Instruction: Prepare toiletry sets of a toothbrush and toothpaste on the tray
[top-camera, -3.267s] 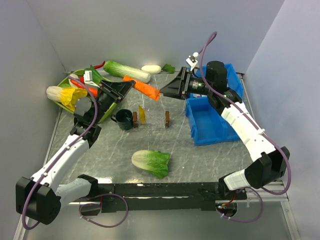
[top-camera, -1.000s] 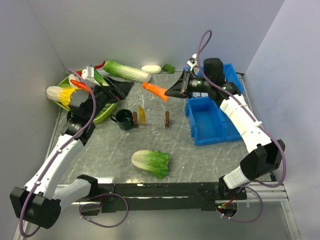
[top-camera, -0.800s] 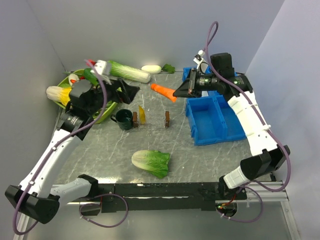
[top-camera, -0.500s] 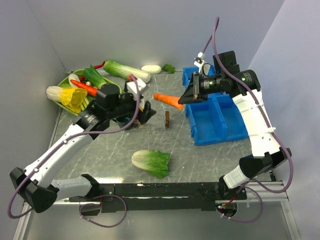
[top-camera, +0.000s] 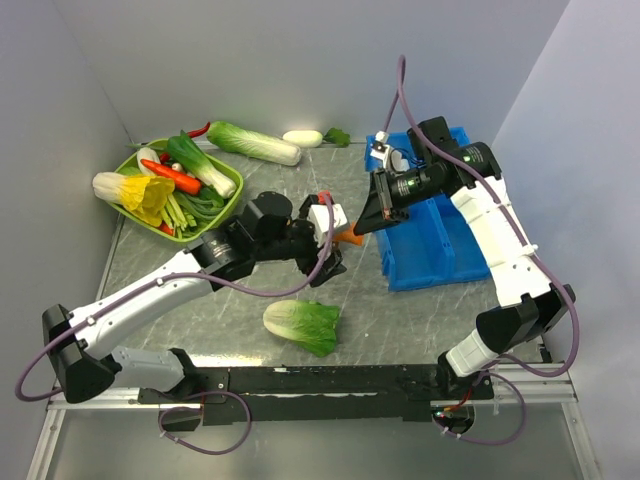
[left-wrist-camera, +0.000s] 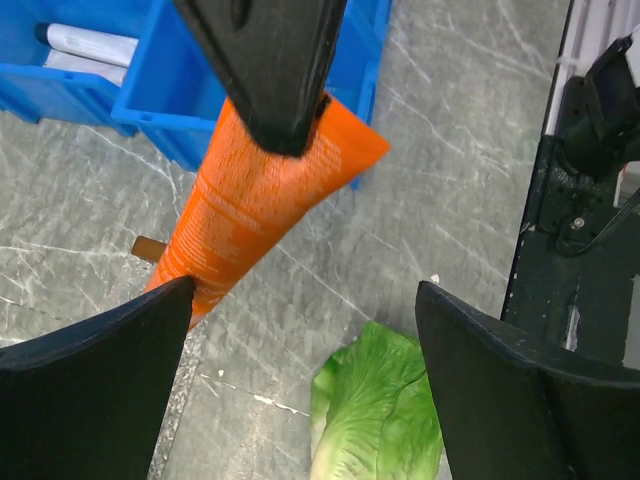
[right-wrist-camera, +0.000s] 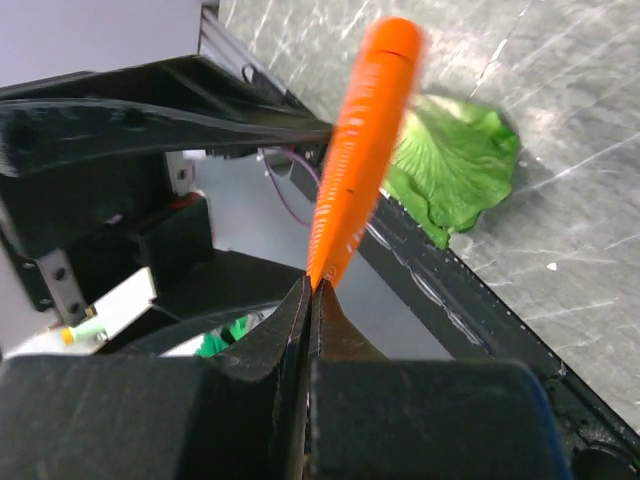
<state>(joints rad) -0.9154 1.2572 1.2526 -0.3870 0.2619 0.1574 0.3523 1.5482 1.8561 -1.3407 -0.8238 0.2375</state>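
My right gripper (top-camera: 366, 227) (right-wrist-camera: 315, 290) is shut on the flat end of the orange toothpaste (top-camera: 350, 236) (right-wrist-camera: 362, 150) (left-wrist-camera: 262, 205), holding it in the air just left of the blue tray (top-camera: 440, 265) (left-wrist-camera: 160, 110). The tube's capped end points down and to the left. My left gripper (top-camera: 338, 246) (left-wrist-camera: 305, 290) stands open right beside it, and the tube's tip lies by one of its fingers (left-wrist-camera: 95, 385) without being clamped. The toothbrush is hidden or out of view.
A green cabbage (top-camera: 302, 326) (left-wrist-camera: 385, 420) (right-wrist-camera: 450, 160) lies near the front of the table. A green basket (top-camera: 222, 212) of vegetables stands at the back left. A white tube-like item (left-wrist-camera: 88, 45) lies in the tray's far compartment. A small brown piece (left-wrist-camera: 146, 247) sits under the tube.
My left arm has swung from the green basket to the table's middle. My right gripper has carried the orange toothpaste down and left, to meet the left gripper.
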